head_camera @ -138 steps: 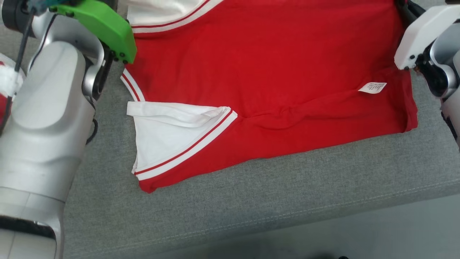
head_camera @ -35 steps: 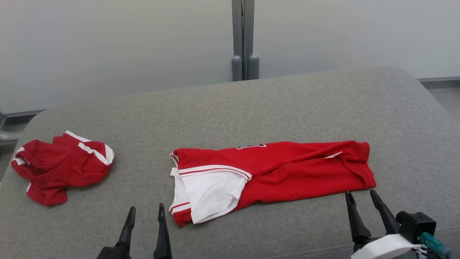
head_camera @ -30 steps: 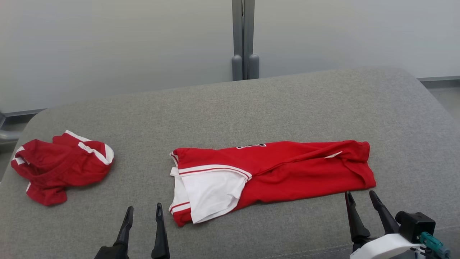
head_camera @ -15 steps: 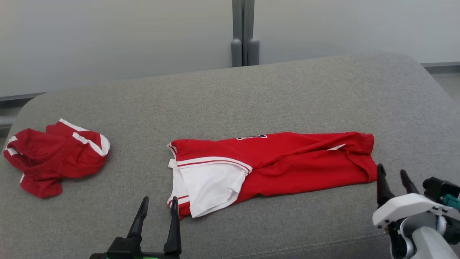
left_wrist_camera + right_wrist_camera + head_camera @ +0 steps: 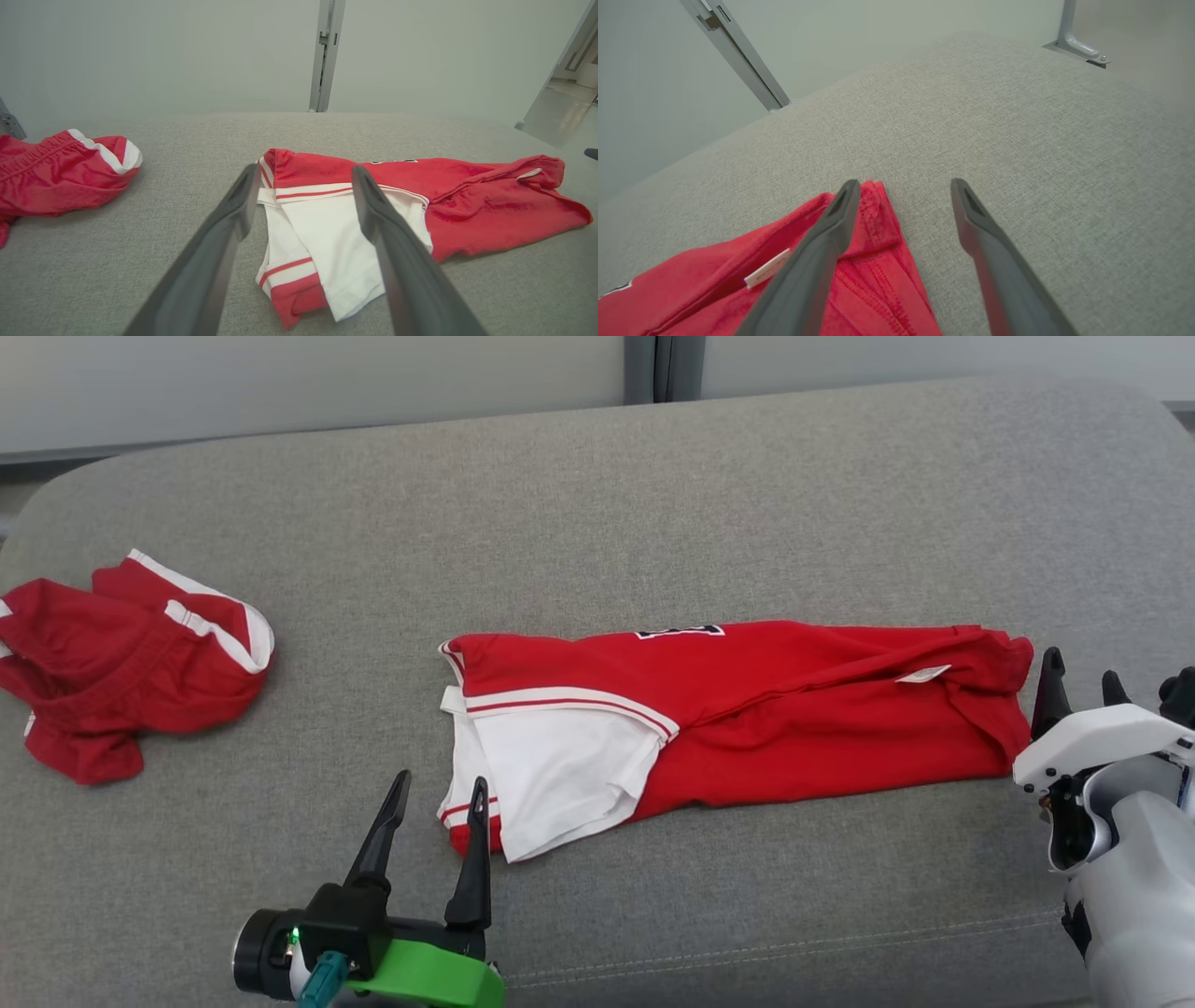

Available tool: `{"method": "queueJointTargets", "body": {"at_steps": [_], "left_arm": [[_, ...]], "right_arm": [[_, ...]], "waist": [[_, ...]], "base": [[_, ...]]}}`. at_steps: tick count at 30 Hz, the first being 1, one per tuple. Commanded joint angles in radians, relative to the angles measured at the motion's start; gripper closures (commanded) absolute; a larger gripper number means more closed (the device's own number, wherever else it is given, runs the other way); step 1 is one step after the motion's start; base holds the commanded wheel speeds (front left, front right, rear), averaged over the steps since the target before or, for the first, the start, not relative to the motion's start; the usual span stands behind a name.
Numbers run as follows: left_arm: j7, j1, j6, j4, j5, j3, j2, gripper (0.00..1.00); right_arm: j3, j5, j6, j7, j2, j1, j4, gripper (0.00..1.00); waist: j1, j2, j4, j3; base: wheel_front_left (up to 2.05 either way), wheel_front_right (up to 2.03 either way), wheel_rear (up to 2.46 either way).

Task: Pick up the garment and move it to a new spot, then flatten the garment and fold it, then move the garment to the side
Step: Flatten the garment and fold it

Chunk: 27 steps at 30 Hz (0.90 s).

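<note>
On the grey table (image 5: 597,485), the red-and-white garment (image 5: 775,728) lay as a long, half-folded strip. The left hand (image 5: 442,780) and right hand (image 5: 1081,666), both spread and empty, stood at its two ends. Folding seemed in hand; next, the right hand should pinch its end.

Grey upholstered cushion (image 5: 653,504), stitched front seam; pale grey wall (image 5: 163,51) behind; vertical metal post (image 5: 326,56).
</note>
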State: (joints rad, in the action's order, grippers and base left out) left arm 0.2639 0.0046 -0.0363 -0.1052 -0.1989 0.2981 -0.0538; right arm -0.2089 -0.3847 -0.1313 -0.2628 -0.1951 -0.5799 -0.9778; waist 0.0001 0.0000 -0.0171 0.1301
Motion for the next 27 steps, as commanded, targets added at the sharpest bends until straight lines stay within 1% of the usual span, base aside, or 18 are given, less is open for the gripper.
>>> {"method": "queueJointTargets", "body": {"at_steps": [1,7,14,15,17,18,19,20,27], "left_arm": [[0.001,-0.022,0.005,-0.006,0.005,0.002,0.000,0.00],[0.001,-0.045,0.012,-0.011,0.010,0.006,0.000,0.00],[0.001,-0.065,0.020,-0.019,0.018,0.008,-0.001,0.00],[0.001,-0.066,0.022,-0.020,0.018,0.007,-0.003,0.00],[0.001,-0.069,0.026,-0.021,0.020,0.006,-0.007,0.00],[0.001,-0.070,0.026,-0.021,0.020,0.006,-0.008,0.00],[0.001,-0.071,0.026,-0.022,0.021,0.006,-0.010,0.00],[0.001,-0.073,0.026,-0.022,0.023,0.006,-0.012,0.00],[0.001,-0.077,0.029,-0.024,0.025,0.007,-0.021,0.00]], "right_arm": [[0.001,-0.009,0.001,-0.003,-0.009,-0.026,-0.027,0.00],[0.013,-0.023,0.001,0.001,-0.022,-0.075,-0.115,0.00],[0.049,-0.080,0.001,0.029,-0.017,-0.086,-0.196,0.00],[0.053,-0.089,0.001,0.034,-0.013,-0.081,-0.203,0.02],[0.066,-0.106,0.001,0.042,-0.008,-0.069,-0.215,0.27],[0.073,-0.116,0.001,0.041,-0.007,-0.065,-0.217,0.51],[0.079,-0.126,0.001,0.039,-0.006,-0.061,-0.216,0.70],[0.084,-0.135,0.001,0.036,-0.007,-0.057,-0.214,1.00],[0.123,-0.191,0.002,0.018,-0.028,-0.042,-0.193,1.00]], "waist": [[-0.0001,0.0000,0.021,0.048],[-0.0001,0.0000,0.032,0.080],[-0.0001,0.0000,0.043,0.101],[-0.0001,0.0000,0.043,0.102],[-0.0001,0.0000,0.044,0.103],[-0.0001,0.0000,0.044,0.103],[-0.0001,0.0000,0.044,0.103],[-0.0001,0.0000,0.044,0.103],[-0.0001,0.0000,0.042,0.101]], "base": [[0.00,0.00,0.00],[0.00,0.00,0.00],[0.00,0.00,0.00],[0.00,0.00,0.00],[0.00,0.00,0.00],[0.00,0.00,0.00],[0.00,0.00,0.00],[0.00,0.00,0.00],[0.00,0.00,0.00]]}}
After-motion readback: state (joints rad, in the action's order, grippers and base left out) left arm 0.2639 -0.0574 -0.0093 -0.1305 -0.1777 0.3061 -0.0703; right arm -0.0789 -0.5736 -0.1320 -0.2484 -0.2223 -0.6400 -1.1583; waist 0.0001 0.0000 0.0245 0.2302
